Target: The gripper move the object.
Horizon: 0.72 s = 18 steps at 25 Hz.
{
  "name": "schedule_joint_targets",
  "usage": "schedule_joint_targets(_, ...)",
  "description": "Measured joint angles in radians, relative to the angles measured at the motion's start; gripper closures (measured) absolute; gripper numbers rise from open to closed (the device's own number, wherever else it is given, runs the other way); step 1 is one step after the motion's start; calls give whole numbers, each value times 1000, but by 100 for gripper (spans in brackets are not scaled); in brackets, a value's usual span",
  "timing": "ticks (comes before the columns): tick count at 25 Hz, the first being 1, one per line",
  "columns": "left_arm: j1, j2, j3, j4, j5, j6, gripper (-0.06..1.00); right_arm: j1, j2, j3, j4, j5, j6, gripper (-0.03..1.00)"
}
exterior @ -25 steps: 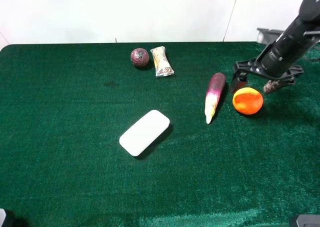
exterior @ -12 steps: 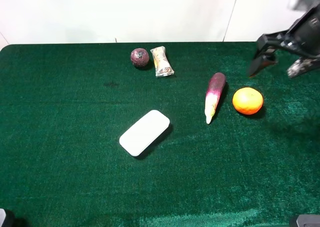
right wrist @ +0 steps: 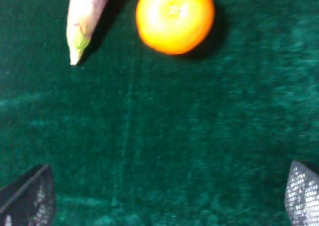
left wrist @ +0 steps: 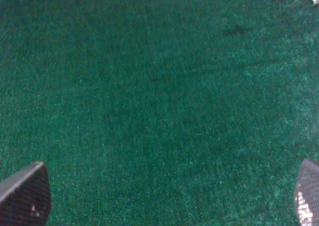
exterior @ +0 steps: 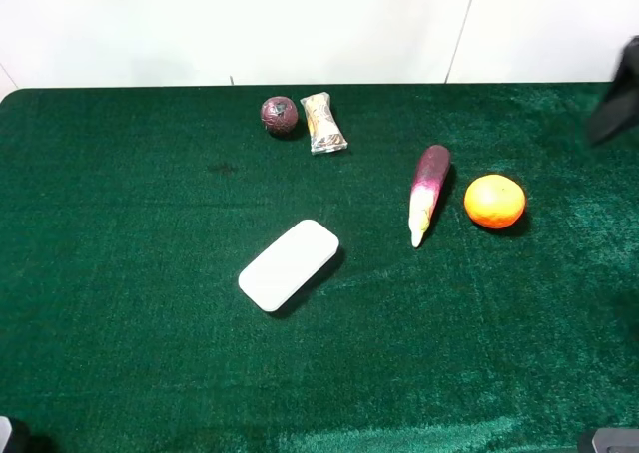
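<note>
Green felt covers the bench [exterior: 120, 273], and going across it from the left the overhead view shows nothing of the left gripper; its wrist camera shows only two dark fingertips [left wrist: 22, 196] at the picture's lower corners, spread wide with bare felt between them. A dark smudge [exterior: 222, 168] marks the cloth toward ten o'clock of the bench's middle. A white rounded block [exterior: 289, 264] lies slantwise near the centre, with a dark maroon ball [exterior: 280, 115] and a crumpled wrapper [exterior: 323, 122] side by side at about twelve o'clock from it, close to the far edge. Farther right lies a purple eggplant [exterior: 428, 192], its pale tip pointing toward the near side. Just beside it, at three o'clock and not touching, rests the orange fruit [exterior: 494, 201], free on the felt with nothing gripping it. The right gripper [exterior: 615, 104] appears only as a dark shape at the overhead view's right edge, near two o'clock of the fruit and well apart from it; its wrist camera shows the jaws spread wide and empty, with the fruit and eggplant tip beyond them. I cannot tell from these views whether the fruit sits at its start or its goal. If a pick is still due, the eggplant crowds the fruit's nine o'clock side, so one finger would have little room there.
</note>
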Motion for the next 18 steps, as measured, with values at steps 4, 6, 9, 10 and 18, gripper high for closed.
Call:
schedule_joint_targets(4, 0, 0, 0, 0, 0, 0, -5, 0, -151, 0, -15, 4, 3, 28)
schedule_joint_targets(6, 0, 0, 0, 0, 0, 0, -5, 0, -228, 0, -17, 5, 6, 28)
schedule_joint_targets(9, 0, 0, 0, 0, 0, 0, -5, 0, -345, 10, -27, 6, 14, 28)
schedule_joint_targets(10, 0, 0, 0, 0, 0, 0, -5, 0, -387, 18, -32, 6, 16, 28)
schedule_joint_targets(18, 0, 0, 0, 0, 0, 0, -5, 0, -692, 159, -33, 8, 23, 28)
